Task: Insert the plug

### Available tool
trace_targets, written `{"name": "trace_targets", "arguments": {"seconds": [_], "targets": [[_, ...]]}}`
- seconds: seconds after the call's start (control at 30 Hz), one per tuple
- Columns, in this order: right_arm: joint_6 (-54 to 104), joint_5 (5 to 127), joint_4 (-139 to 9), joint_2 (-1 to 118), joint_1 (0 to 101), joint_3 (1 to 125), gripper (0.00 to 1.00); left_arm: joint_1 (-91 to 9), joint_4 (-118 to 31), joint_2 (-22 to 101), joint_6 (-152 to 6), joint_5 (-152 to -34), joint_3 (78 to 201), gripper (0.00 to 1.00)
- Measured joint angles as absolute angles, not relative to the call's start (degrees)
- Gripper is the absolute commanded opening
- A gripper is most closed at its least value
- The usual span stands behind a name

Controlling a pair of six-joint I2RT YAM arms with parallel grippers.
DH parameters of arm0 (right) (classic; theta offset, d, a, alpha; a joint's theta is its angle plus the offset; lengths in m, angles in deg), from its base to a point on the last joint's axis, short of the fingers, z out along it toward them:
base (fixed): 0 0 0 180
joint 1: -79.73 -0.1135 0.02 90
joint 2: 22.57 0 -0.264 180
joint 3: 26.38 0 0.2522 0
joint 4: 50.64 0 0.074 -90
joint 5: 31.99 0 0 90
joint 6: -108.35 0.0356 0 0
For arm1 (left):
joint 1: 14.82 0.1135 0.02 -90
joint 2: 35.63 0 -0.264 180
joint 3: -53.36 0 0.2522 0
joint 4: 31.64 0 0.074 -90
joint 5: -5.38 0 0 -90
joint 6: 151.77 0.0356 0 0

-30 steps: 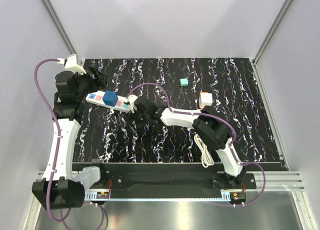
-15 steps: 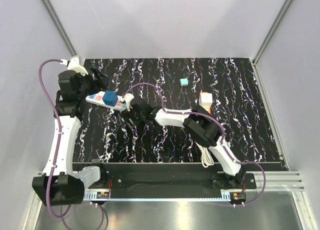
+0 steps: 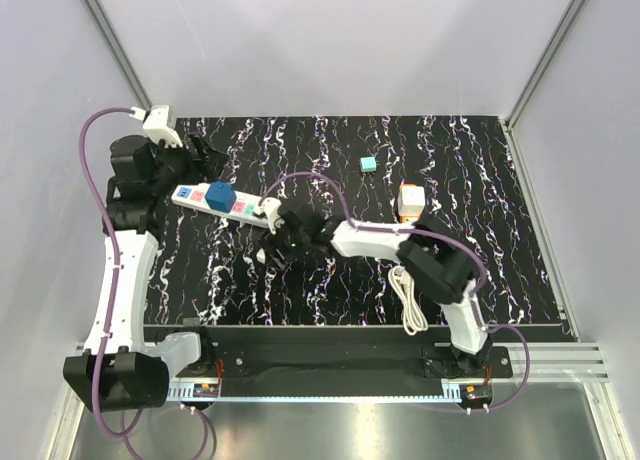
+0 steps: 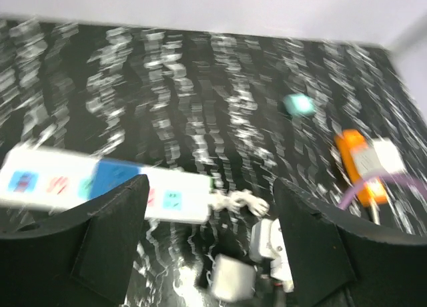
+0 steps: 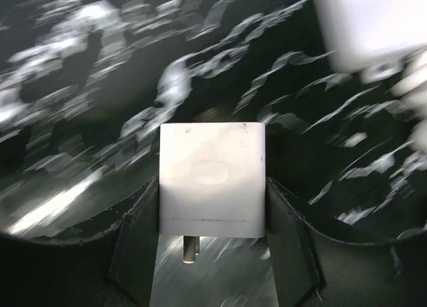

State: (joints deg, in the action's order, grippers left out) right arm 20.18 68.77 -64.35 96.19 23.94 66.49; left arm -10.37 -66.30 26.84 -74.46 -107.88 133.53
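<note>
Left gripper [image 4: 210, 183]: jaws wide apart, holding nothing. The white power strip [image 3: 225, 200] lies well below its fingertips.

Right gripper [image 5: 212, 207]: jaws set against both side faces of the plug [image 5: 212, 160]. The plug sits squarely between the fingers, with one metal prong showing beneath.

Orange power strip [image 3: 408, 205]: well apart, to this gripper's right.

Both arms pair white shells with bulky black joint housings: the left arm [image 3: 125, 280] has a long white link, the right arm [image 3: 365, 238] a shorter one. A purple cable [image 3: 84, 155] loops beside the left arm; another [image 3: 305, 175] arches over the right. The left tool [image 4: 210, 193] and right tool [image 5: 212, 187] have broad matte black fingers [image 4: 110, 240]. A white mount [image 3: 158, 123] caps the left wrist.
</note>
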Motion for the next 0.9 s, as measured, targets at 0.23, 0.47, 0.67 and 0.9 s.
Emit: {"name": "trace_targets", "arguments": {"seconds": [0.23, 0.47, 0.67, 0.9], "targets": [[29.77, 101.36, -74.42, 79.86, 33.84, 65.31, 0.0, -12.82, -55.68, 26.12, -62.63, -135.03, 128.81, 0.73], [37.56, 118.89, -77.48, 68.83, 39.87, 60.52, 0.0, -13.78, -46.92, 21.93, -53.71, -159.22, 124.83, 0.75], [44.46, 126.32, -76.96, 64.94, 40.94, 62.2, 0.0, -18.13, -44.95, 20.62, -46.72, -166.17, 123.65, 0.75], [60.75, 130.65, -62.45, 64.94, 41.56, 62.51, 0.0, -20.06, -44.95, 19.19, -42.33, -168.01, 122.3, 0.75]]}}
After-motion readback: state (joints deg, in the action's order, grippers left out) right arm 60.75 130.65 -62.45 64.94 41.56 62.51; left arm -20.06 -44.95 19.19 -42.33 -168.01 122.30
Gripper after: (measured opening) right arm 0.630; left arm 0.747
